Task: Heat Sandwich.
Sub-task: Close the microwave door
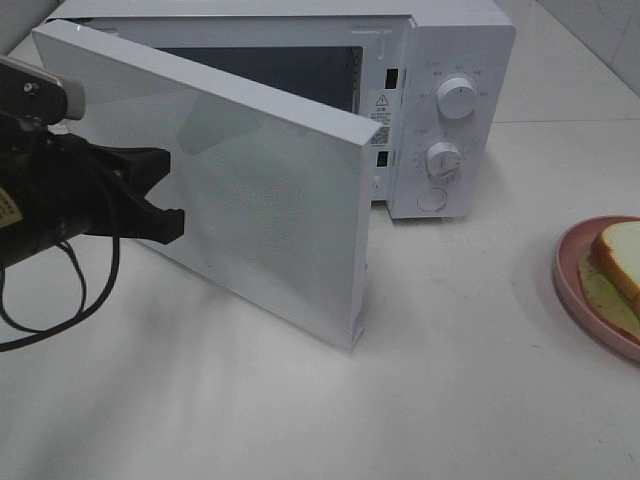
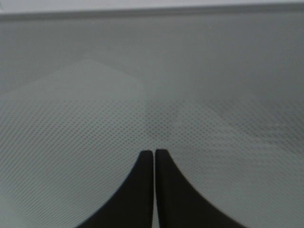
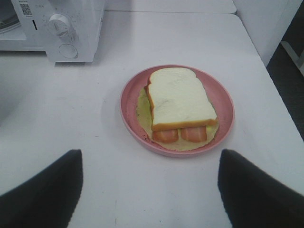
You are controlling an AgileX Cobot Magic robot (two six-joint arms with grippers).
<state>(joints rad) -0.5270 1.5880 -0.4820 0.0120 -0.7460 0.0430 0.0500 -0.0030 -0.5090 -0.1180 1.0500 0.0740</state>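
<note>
Pressing its pinched-together left gripper (image 1: 170, 195) against the half-open microwave door (image 1: 260, 190), the robot risks skidding the microwave (image 1: 440, 100). The sandwich (image 3: 180, 102) waits on the pink plate (image 3: 130, 107) far right, before the spread, empty right gripper (image 3: 149, 185), which could nudge the plate.

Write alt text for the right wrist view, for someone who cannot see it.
A sandwich of white bread lies on a round pink plate on a white table, with the open right gripper short of it, its dark fingers spread wide. A white microwave stands beyond.
</note>
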